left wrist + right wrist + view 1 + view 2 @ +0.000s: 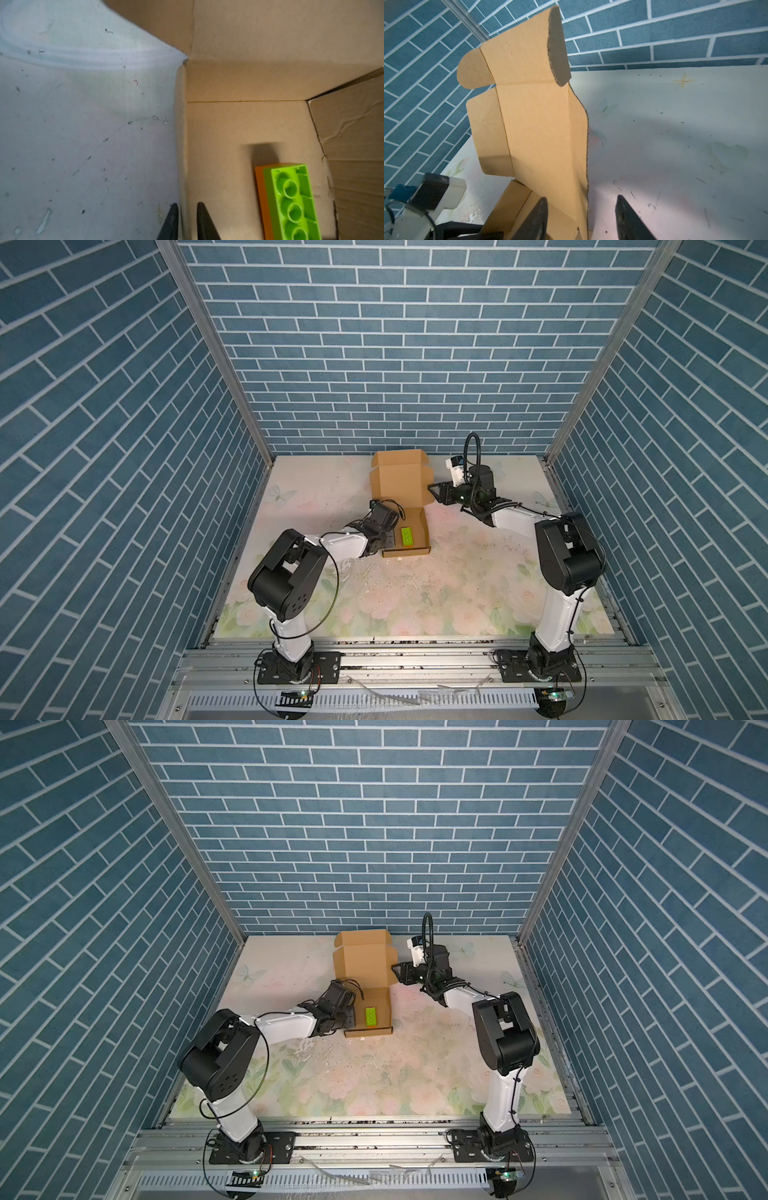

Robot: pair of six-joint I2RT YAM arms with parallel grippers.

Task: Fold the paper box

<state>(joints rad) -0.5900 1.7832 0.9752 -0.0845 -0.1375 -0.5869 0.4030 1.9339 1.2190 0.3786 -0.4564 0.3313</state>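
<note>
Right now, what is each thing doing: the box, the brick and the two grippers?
Box: open, not folded shut yet.
Lid: standing up.
Brick: lying flat inside the box.
Left gripper: part open around the box's side wall.
Right gripper: open, with the lid's edge between its jaws.

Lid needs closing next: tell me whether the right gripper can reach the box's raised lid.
Probably yes: the right gripper is open, with the raised lid edge of the paper box between its fingers.
</note>
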